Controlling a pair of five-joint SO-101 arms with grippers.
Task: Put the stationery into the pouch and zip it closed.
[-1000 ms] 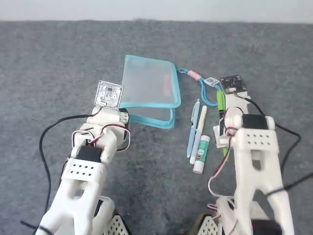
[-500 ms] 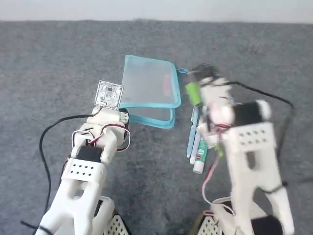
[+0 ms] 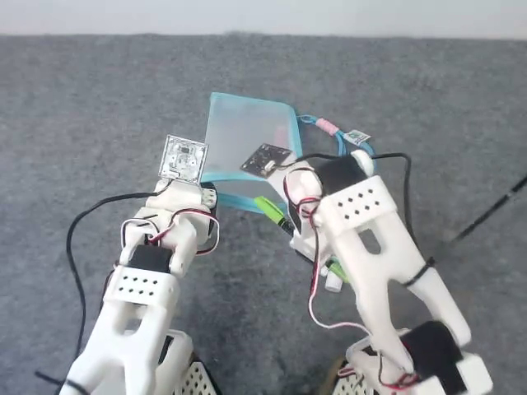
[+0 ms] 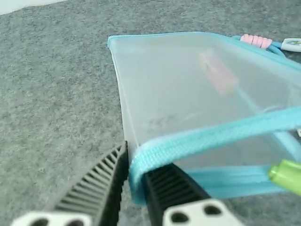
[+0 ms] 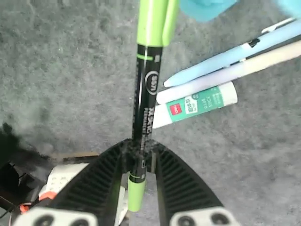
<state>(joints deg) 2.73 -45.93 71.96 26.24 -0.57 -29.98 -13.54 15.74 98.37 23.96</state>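
**A:** What lay on the grey carpet [image 3: 82, 99]?

**B:** The biggest thing was the pouch [image 3: 247, 140], clear with a blue zip, lying flat between the two arms and with its mouth gaping.

**A:** And who had hold of it?

**B:** The left gripper [image 4: 135, 162]. Its jaws were pinched on the blue zip edge at one corner of the mouth.

**A:** The right gripper [image 5: 141, 146]?

**B:** It was clamped on a green highlighter [image 5: 149, 70], around the black barrel. The highlighter's green end sat near the pouch's open edge.

**A:** The rest of the stationery?

**B:** It was on the carpet under the right arm: a blue pen [image 5: 225, 59] touching a cream pen [image 5: 244, 69], and a glue stick [image 5: 197, 103] just beside them.

**A:** Anything smaller?

**B:** A pink thing [image 4: 217, 75] showed through the pouch wall, but I couldn't tell what it was.
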